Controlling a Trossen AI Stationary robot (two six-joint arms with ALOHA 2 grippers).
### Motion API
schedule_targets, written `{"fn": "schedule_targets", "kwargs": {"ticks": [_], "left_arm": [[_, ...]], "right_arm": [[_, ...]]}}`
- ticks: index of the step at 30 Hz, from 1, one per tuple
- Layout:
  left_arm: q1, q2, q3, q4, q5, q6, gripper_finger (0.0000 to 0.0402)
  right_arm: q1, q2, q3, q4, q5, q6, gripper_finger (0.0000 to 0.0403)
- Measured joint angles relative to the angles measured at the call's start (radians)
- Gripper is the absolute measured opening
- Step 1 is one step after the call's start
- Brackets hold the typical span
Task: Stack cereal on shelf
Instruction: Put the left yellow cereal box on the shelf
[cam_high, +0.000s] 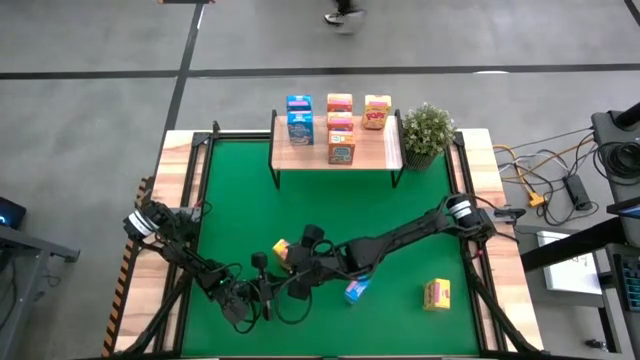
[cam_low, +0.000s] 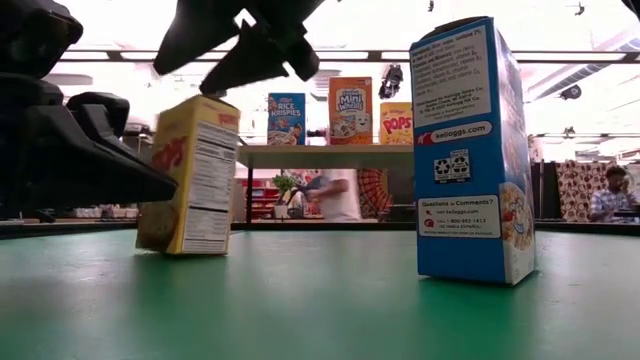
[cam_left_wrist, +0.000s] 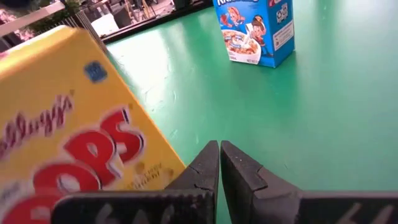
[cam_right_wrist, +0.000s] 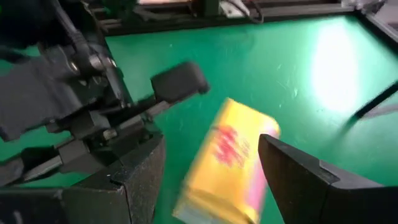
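- The right gripper (cam_right_wrist: 211, 180) is hovering with its fingers spread wide over a yellow cereal box (cam_right_wrist: 227, 165) on the green tabletop (cam_high: 400, 210), the box lying between the fingers but not yet pinched.
- The left gripper (cam_left_wrist: 219, 163) is waiting just beside that box, fingers pressed together.
- A blue box (cam_high: 357, 290) is standing near.
- Another yellow box (cam_high: 437, 294) is sitting well apart.
- Farthest, the shelf (cam_high: 380, 155) is already carrying several boxes; next comes closing, lifting and carrying there.

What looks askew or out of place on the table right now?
The yellow box under the open right pincer stands tilted on the green mat. The blue box and another yellow box remain off the shelf.
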Motion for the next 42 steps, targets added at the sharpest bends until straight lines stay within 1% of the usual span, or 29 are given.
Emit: {"fn": "schedule_targets", "kwargs": {"ticks": [8,15,19,23,27,30,36,42], "left_arm": [[0.001,0.000,0.000,0.008,0.000,0.003,0.0000],[0.001,0.000,0.000,0.008,0.000,0.003,0.0000],[0.001,0.000,0.000,0.008,0.000,0.004,0.0000],[0.001,0.000,0.000,0.014,0.000,0.004,0.0000],[0.001,0.000,0.000,0.028,0.000,0.004,0.0000],[0.001,-0.001,0.000,0.043,-0.002,0.019,0.0000],[0.004,-0.001,0.000,0.068,-0.031,0.025,0.0000],[0.024,0.017,0.000,0.110,-0.055,0.027,0.0000]], "right_arm": [[-0.015,-0.002,0.037,-0.060,0.000,-0.050,0.0247],[-0.014,-0.004,0.075,-0.078,-0.010,-0.190,0.0247],[-0.014,-0.004,0.075,-0.077,-0.010,-0.206,0.0247],[-0.015,-0.002,0.074,-0.075,-0.010,-0.204,0.0247],[-0.016,0.016,0.074,-0.076,-0.010,-0.133,0.0247],[-0.016,0.033,0.074,-0.068,-0.006,-0.115,0.0247],[-0.016,0.059,0.073,-0.075,0.123,-0.075,0.0247],[-0.017,0.059,0.073,-0.091,0.124,-0.006,0.0247]]}}
